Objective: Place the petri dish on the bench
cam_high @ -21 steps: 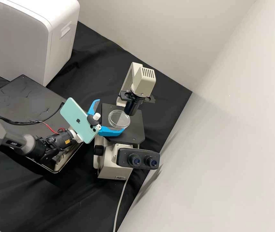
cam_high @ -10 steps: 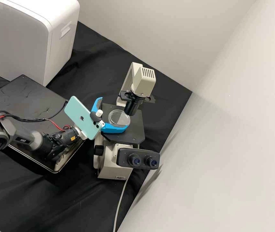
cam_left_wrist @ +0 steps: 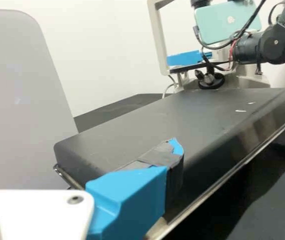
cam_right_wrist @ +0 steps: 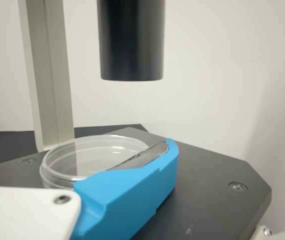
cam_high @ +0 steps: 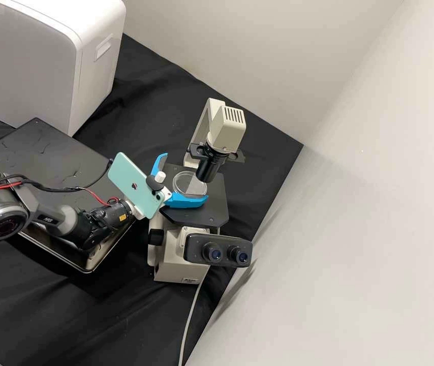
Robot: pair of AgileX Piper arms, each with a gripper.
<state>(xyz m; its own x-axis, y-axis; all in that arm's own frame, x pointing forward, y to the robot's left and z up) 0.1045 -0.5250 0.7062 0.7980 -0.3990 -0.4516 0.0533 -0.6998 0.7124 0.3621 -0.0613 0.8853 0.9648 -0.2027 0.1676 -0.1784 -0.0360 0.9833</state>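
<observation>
right hand (cam_high: pixel 186 177): fingers spread, arm outstretched | left hand (cam_left_wrist: pixel 80 142): fingers apart

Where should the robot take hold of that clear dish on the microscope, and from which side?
Grip the petri dish by its low round side wall, pinched across its width. Come in level from the open side of the stage, away from the upright pillar. The black lens tube hangs close above the dish, so a reach from the top looks blocked.

The petri dish (cam_high: pixel 190 184) sits on the microscope (cam_high: pixel 179 251) stage (cam_high: pixel 216 204), between the right pincer's (cam_high: pixel 186 178) fingers. Left of the microscope on the worktop (cam_high: pixel 141 101) lies a flat tray (cam_high: pixel 34 152), with a box (cam_high: pixel 44 56) behind it.
</observation>
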